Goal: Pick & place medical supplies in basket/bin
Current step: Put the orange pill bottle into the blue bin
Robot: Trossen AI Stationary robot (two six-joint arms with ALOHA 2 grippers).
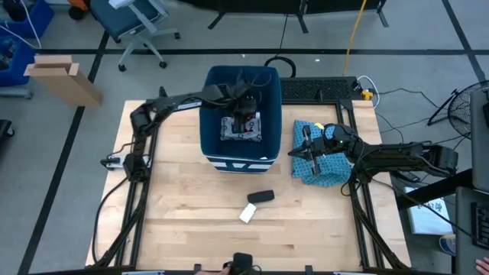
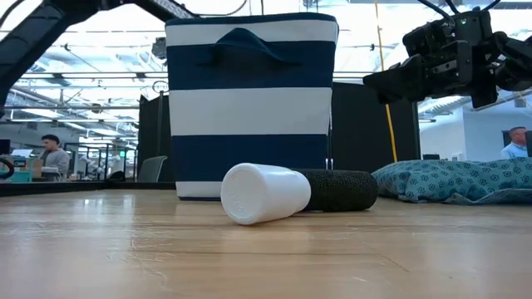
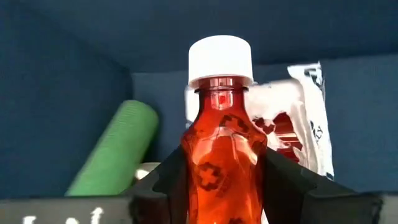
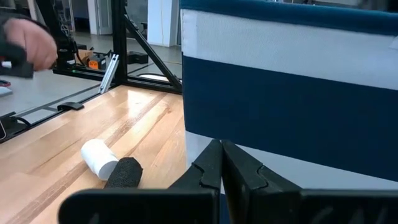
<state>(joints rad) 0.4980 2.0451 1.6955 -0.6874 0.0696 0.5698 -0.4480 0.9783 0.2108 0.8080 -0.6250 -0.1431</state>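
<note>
The dark-blue bin with white stripes stands at the table's far middle. My left gripper reaches down into it, shut on a red bottle with a white cap. Inside the bin lie a green oblong and a flat white packet with dark and red print. A black oblong and a white tube lie side by side on the table, in front of the bin. My right gripper hovers shut to the right of the bin, above the blue patterned cloth. My left gripper pinches the red bottle's body below its shoulder between the two fingers. The fingers slant down into the bin and run along the bottle, whose white cap points ahead past their tips. Whether its cap end touches anything cannot be seen.
A folded blue patterned cloth lies on the table's right part under my right arm. Bare wood stretches in front of the bin. A person's hand shows beyond the table's near edge. People sit in the room behind.
</note>
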